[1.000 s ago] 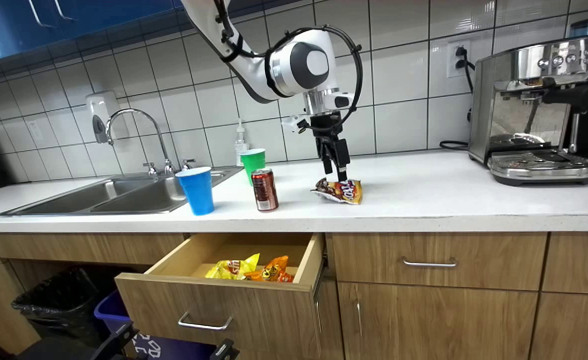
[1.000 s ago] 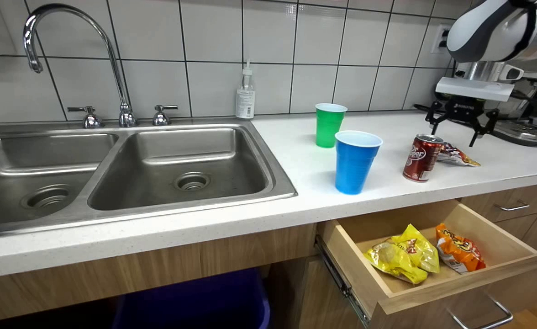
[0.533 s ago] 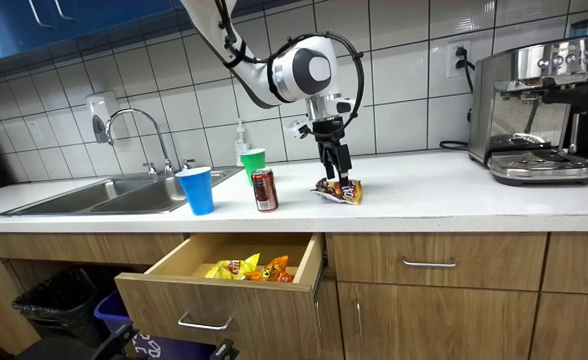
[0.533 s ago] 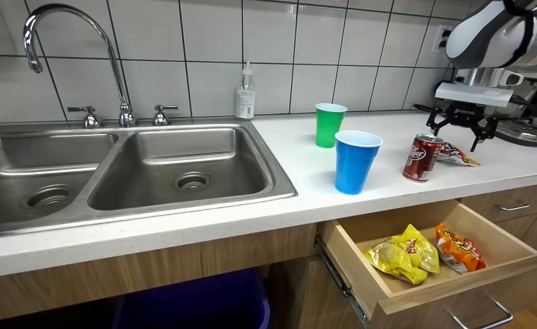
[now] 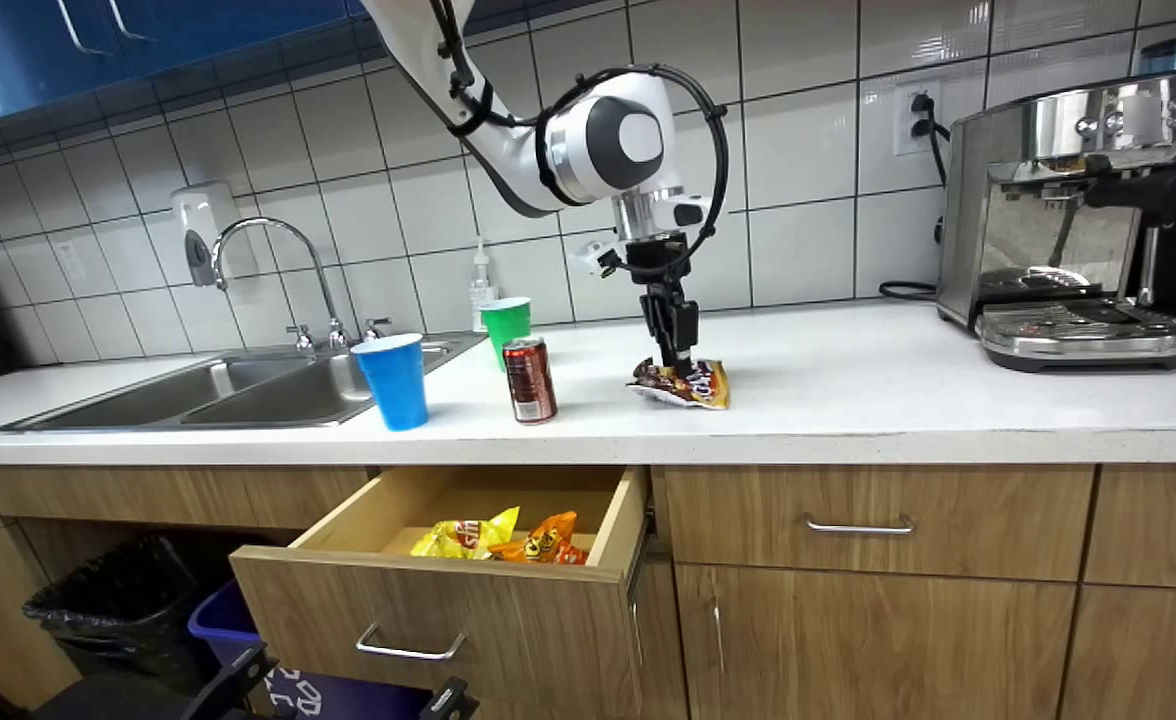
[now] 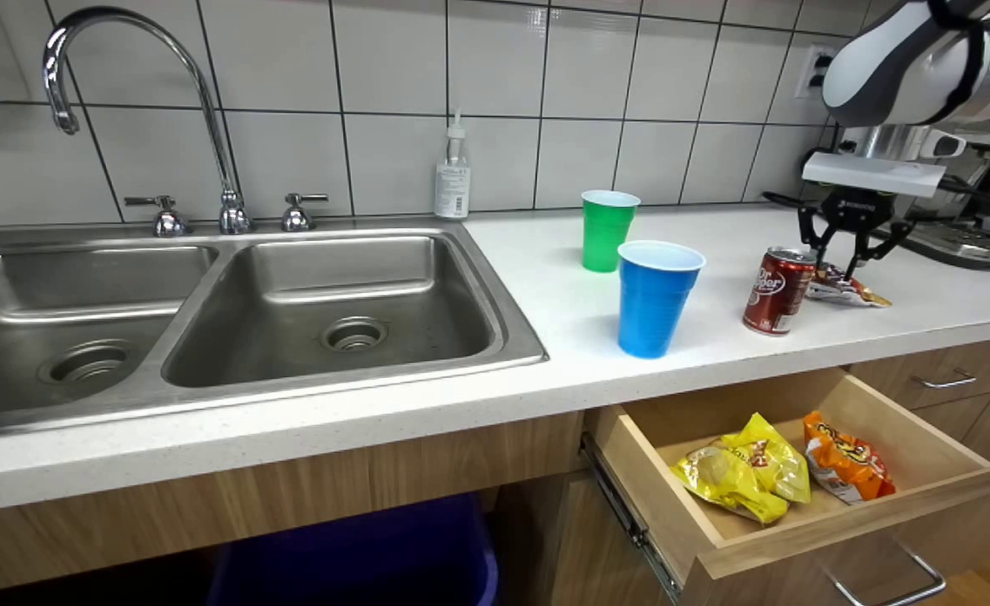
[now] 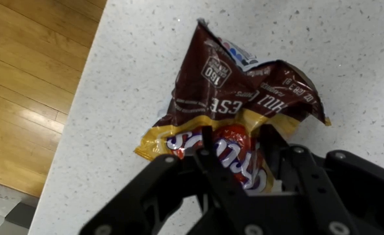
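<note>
- Standing partly open, the jaws were found much narrower than half a second earlier, when they had been spread wide.
- The brown-and-gold chip bag [image 7: 228, 94] was seen between the fingertips [image 7: 207, 138], its wrapper creased there; whether a firm hold had been taken could not be told.
- The chip bag was borne by the white tabletop [image 7: 113, 130] and, in both exterior views, had been shifted slightly toward the espresso machine [image 5: 1028, 235].
- The robot arm [image 5: 608, 150] had been lowered a little since one second earlier, but was kept as it had been half a second earlier.
- The red soda can [image 6: 777, 290], the blue cup [image 6: 657, 303] and the green cup [image 6: 606, 236] were left where they had been.
- The drawer [image 5: 488, 610] was left pulled out, with the yellow packaging [image 6: 735, 481] and the orange bag [image 6: 848, 459] unmoved inside.
</note>
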Motion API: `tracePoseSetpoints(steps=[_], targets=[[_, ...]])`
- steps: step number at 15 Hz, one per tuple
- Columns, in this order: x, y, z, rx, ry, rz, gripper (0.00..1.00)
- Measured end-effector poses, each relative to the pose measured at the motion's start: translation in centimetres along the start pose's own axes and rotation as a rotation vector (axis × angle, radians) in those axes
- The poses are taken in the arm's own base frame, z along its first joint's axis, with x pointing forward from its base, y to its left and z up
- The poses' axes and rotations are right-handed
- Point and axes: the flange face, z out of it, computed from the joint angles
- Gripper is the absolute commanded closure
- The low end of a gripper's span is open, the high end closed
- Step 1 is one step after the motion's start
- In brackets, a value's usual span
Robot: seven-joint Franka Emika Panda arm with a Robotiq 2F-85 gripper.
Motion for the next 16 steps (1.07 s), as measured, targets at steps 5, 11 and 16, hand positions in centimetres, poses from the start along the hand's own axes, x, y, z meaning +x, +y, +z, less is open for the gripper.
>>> tracePoseSetpoints(steps=[5, 11, 16], targets=[[0.1, -0.1, -0.1, 0.002, 0.003, 0.007, 1.0], [0.2, -0.1, -0.2, 0.003, 0.005, 0.011, 1.0], [0.9, 0.1, -1.7, 0.013, 0.031, 0.019, 1.0]])
